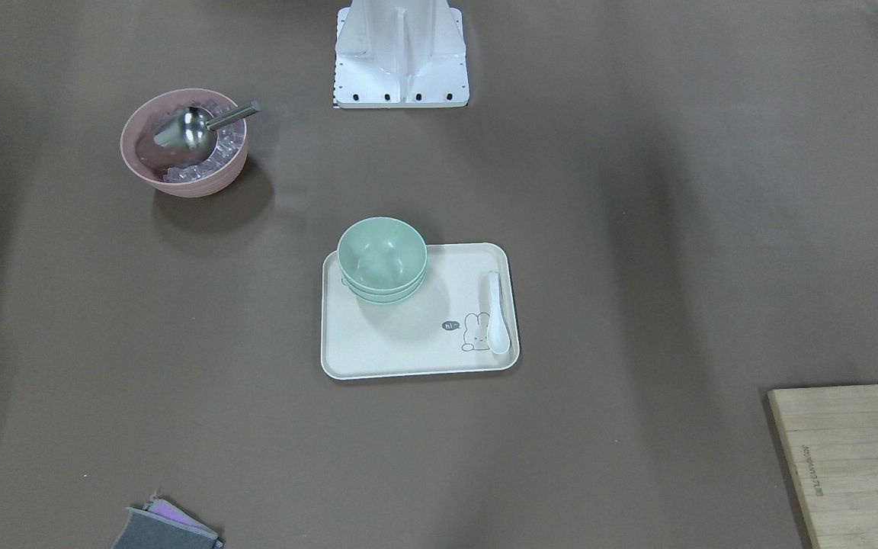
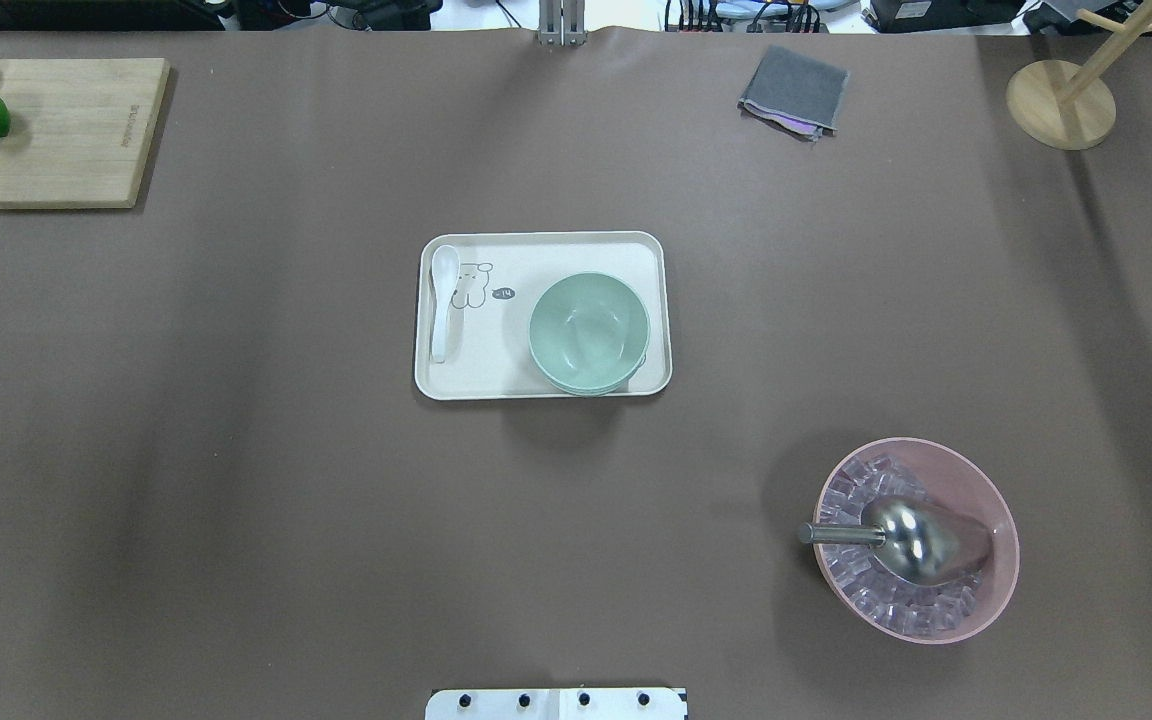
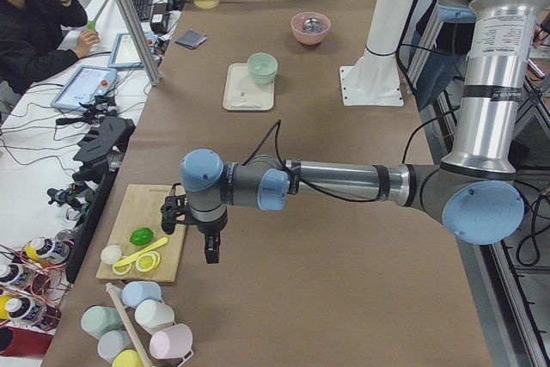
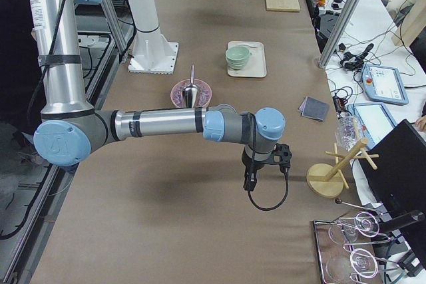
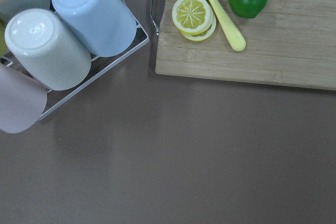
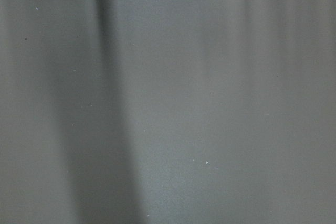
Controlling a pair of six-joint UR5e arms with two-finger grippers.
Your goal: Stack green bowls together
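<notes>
The brown tabletop (image 2: 236,500) carries a cream tray (image 2: 546,242) at its middle. On the tray sit the green bowls (image 2: 588,330), nested one inside another into a single upright stack. They are pale mint, matte and plain, round and deep. From across the table the rims of the lower ones peek out in bands beneath the top bowl. The stack stands in the tray's corner nearest the robot, on its right side, with the inside of the top bowl bare.

The left gripper (image 3: 210,251) hangs pointing down over the tabletop just beside a wooden cutting board (image 3: 159,199), well apart from the bowls. The right gripper (image 4: 249,183) hangs near a wooden mug tree (image 4: 329,177) at the other end. From these side views I cannot tell whether either pair of jaws is clenched or released.

A white spoon (image 2: 443,300) lies along the tray's opposite edge.
</notes>
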